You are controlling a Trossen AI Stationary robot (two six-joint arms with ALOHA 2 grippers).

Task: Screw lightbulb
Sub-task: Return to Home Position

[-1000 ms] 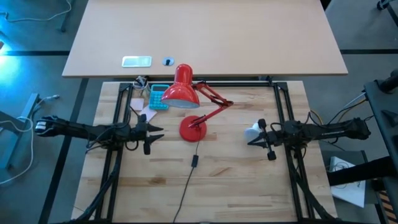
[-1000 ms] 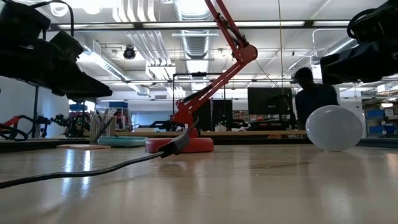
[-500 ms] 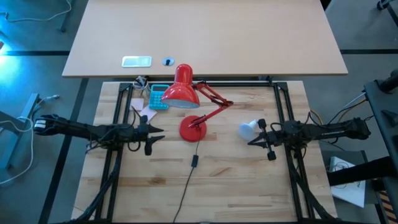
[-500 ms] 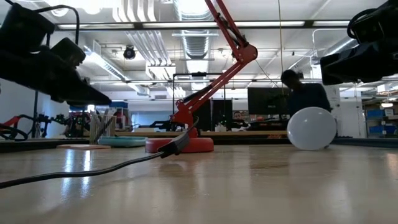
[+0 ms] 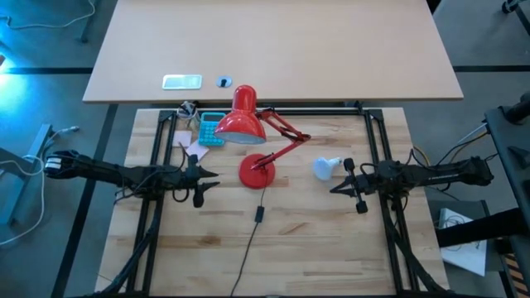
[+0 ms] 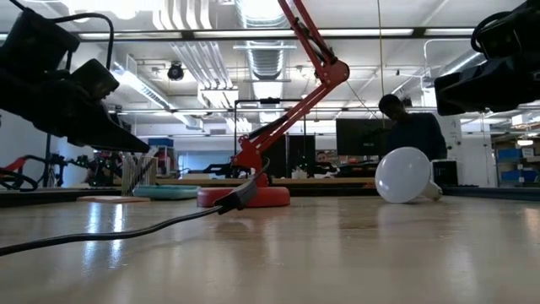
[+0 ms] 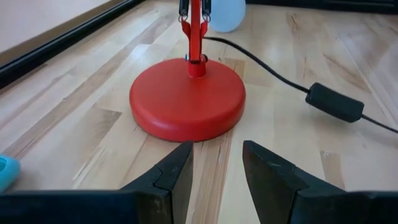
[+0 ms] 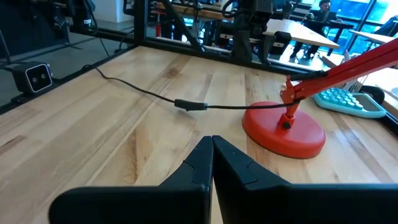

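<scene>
Currently bulb [image 5: 325,168] lies loose on the table [image 5: 315,257], right of centre.
It rests between lamp base [image 5: 258,172] and right gripper [image 5: 334,189], fingers pressed together; left gripper [image 5: 212,179], left of centre, fingers parted.

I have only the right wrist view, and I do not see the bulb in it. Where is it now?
Observer: The bulb lies on the table, between the lamp base and the right pincer, held by nothing.
Operator: How does it lie?
Observer: On its side, neck toward the right pincer.
Operator: And the left pincer?
Observer: Open, above the table, facing the lamp base.
</scene>
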